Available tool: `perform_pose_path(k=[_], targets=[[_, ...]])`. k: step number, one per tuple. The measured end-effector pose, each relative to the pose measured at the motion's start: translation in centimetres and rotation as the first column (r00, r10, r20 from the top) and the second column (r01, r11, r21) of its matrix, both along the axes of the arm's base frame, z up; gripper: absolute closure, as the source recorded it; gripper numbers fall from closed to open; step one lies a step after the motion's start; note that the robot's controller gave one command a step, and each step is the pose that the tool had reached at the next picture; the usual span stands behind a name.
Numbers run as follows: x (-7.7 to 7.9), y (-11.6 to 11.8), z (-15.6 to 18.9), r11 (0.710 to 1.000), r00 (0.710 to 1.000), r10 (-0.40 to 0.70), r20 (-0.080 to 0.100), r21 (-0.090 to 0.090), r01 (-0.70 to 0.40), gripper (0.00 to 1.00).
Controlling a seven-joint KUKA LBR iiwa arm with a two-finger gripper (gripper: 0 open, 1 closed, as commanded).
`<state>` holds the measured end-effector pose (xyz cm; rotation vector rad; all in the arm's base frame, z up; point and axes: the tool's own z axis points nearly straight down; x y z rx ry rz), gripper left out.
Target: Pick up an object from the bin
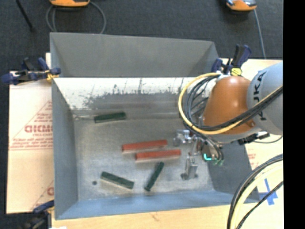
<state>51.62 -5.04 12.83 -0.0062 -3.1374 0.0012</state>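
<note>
We start at the left of the grey metal bin (64,147), which holds five slim bars lying flat on its floor, none stacked; the far green bar (109,117) lies close under the back wall, and the near green bar (116,180) lies toward the front, only the far one well apart from the rest. In the middle the upper red bar (144,146) and the lower red bar (158,154) lie side by side, almost parallel and just beside one another; whether they touch we cannot tell. Just below them the tilted green bar (154,176) leans on a diagonal, its upper end near the lower red bar.

At the right the tool (190,169) hangs low over bare floor, just beside the right end of the lower red bar and near the tilted green bar; we cannot tell whether it is spread or pressed together, and we see nothing held in it.

We judge these bars to be light, stiff and smooth-sided, unlikely to break; a hold across the narrow width near mid-length should keep one from swinging. The tilted green bar looks the easier choice, since it has free floor on both long sides; the red pair leaves little room between them.
</note>
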Motion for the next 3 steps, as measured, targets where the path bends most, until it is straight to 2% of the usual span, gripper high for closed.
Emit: perform_pose_path(k=[1, 2, 3], targets=[[4.7, 3.4, -6.0, 0.999, 0.999, 0.046, 0.011, 0.000, -0.046, 0.00], [4.7, 3.2, -5.5, 0.999, 0.999, 0.045, 0.013, 0.000, -0.045, 1.00], [3.9, 4.0, 12.4, 0.883, 0.883, 0.470, 0.013, -0.005, -0.470, 1.00]])
